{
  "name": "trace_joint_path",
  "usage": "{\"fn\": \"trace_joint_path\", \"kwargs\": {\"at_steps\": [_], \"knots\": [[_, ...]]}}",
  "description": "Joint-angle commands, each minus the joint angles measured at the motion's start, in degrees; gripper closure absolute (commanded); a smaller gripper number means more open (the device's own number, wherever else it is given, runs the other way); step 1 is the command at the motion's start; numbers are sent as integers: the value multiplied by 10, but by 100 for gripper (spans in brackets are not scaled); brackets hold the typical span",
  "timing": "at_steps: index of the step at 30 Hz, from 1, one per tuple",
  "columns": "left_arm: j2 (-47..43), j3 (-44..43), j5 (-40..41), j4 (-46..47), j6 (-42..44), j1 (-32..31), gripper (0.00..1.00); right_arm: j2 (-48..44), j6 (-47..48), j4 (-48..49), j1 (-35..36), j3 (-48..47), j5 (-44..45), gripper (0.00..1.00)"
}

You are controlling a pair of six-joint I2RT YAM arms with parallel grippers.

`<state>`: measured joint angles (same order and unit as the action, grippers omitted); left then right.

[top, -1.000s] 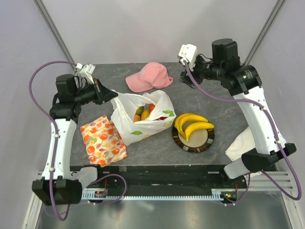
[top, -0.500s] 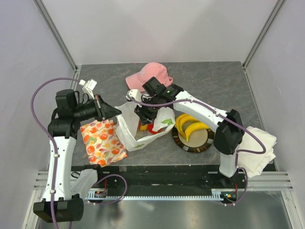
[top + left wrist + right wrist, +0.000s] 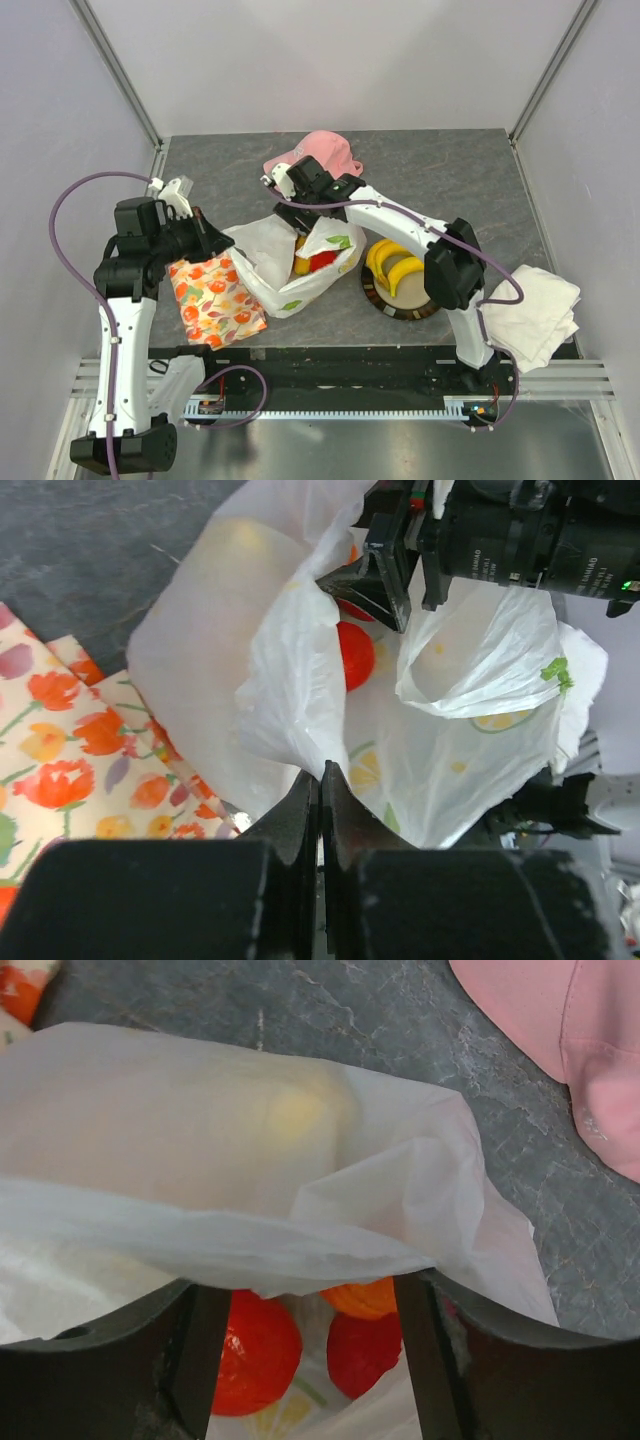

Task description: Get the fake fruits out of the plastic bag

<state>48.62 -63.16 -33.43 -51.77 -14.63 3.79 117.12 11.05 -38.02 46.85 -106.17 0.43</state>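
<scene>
The white plastic bag (image 3: 285,270) lies mid-table with its mouth open. My left gripper (image 3: 218,241) is shut on the bag's left rim (image 3: 300,710) and holds it up. My right gripper (image 3: 298,222) is open, fingers (image 3: 192,1360) spread at the bag's mouth (image 3: 200,1160) above two red fruits (image 3: 255,1352) and an orange-pink one (image 3: 368,1298). A red fruit (image 3: 355,655) and a yellowish fruit (image 3: 301,266) show inside the bag. Yellow bananas (image 3: 398,265) lie on a round plate (image 3: 380,298) to the right.
A pink cap (image 3: 318,155) lies just behind the bag. The orange-flowered cloth (image 3: 215,295) lies under my left gripper, left of the bag. A white cloth (image 3: 535,315) sits at the right front edge.
My right arm has swung from the back right over to the bag and lowered its open gripper to the mouth. My left gripper moved forward with the bag's rim.
</scene>
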Motion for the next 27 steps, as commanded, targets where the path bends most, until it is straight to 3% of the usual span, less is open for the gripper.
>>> {"fn": "trace_joint_path", "kwargs": {"at_steps": [1, 8, 18, 24, 27], "knots": [[-1, -14, 49, 18, 26, 3, 98, 41, -13, 14, -4, -46, 28, 27], [-4, 1, 37, 115, 36, 3, 98, 26, -3, 1, -3, -18, 60, 26], [56, 3, -33, 156, 10, 2, 98, 65, 30, 1, -25, -9, 124, 27], [73, 2, -34, 160, 14, 2, 98, 107, 25, -8, -39, -37, 97, 30], [82, 1, -35, 160, 9, 2, 99, 110, 20, -16, -43, -38, 48, 37]]}}
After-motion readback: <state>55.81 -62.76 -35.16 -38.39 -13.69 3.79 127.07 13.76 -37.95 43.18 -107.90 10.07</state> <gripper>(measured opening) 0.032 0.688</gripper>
